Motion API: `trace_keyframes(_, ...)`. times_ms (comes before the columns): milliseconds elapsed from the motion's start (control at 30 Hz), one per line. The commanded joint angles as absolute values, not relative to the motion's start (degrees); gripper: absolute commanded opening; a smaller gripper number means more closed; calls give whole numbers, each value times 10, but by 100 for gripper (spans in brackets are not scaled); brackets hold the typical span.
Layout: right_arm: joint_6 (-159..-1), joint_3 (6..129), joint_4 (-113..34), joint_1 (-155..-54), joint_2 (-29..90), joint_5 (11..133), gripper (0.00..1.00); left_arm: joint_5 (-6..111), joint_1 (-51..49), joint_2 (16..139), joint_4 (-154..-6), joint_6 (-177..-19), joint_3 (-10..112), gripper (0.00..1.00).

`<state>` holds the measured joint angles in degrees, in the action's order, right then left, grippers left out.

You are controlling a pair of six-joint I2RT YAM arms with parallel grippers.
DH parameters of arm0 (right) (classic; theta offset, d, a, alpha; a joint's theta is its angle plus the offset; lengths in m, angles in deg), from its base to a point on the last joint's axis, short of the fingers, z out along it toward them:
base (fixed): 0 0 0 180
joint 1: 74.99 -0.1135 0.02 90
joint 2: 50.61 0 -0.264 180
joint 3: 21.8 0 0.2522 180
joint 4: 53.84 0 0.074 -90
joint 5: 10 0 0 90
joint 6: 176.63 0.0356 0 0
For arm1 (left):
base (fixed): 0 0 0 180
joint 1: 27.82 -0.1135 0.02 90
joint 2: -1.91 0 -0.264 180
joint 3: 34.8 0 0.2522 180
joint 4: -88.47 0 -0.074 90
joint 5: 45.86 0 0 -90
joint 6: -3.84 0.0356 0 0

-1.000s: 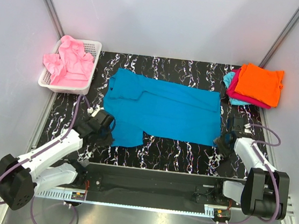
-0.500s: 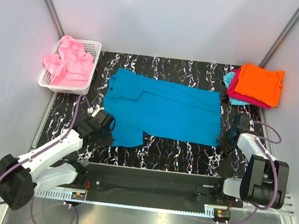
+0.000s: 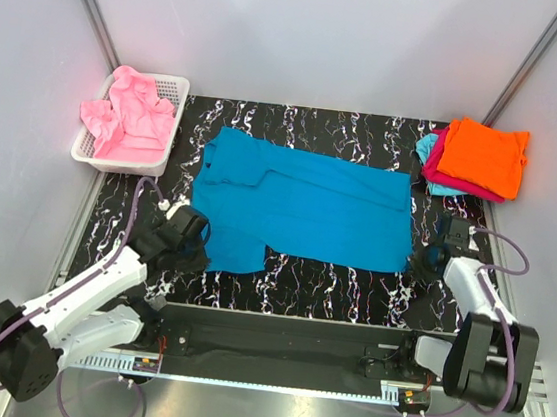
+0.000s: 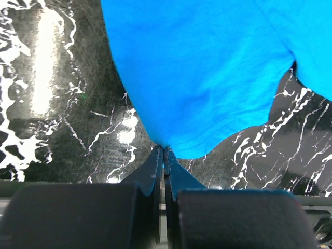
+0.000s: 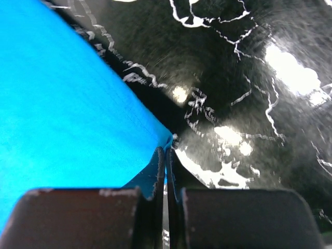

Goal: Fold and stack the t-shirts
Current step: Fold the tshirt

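Observation:
A teal-blue t-shirt (image 3: 304,206) lies spread flat across the black marbled table. My left gripper (image 3: 201,245) is shut on the edge of its near-left sleeve (image 4: 197,98); the cloth is pinched between the jaws (image 4: 164,150). My right gripper (image 3: 415,264) is shut on the shirt's near-right hem corner (image 5: 167,140), with the blue cloth (image 5: 62,124) spreading to the left of the jaws. Folded orange (image 3: 484,156), magenta (image 3: 433,164) and light cyan (image 3: 427,145) t-shirts are stacked at the back right. A pink t-shirt (image 3: 127,121) is bunched in the basket.
The white mesh basket (image 3: 172,126) stands at the back left corner. White enclosure walls surround the table (image 3: 331,280) on three sides. Both arm bases and their cables sit along the near edge.
The right gripper has closed on the shirt's near-right corner after edging toward it. The left gripper has stayed shut on the sleeve, with its arm shifting slightly.

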<state>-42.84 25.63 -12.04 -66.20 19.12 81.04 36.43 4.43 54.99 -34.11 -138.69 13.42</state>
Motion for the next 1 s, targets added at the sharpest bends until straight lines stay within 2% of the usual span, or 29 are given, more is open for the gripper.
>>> trace_keyframes(0,-424,267,-75,-660,136,834,0,338,47,509,-315,-1390,156,0)
trace_keyframes(400,-417,261,-7,-660,40,820,0,331,47,426,-238,-1412,182,0)
trace_keyframes(733,-412,247,-6,-660,30,802,0,346,49,383,-219,-1429,161,0)
trace_keyframes(967,-413,264,1,-660,23,802,0,301,49,359,-192,-1435,189,0)
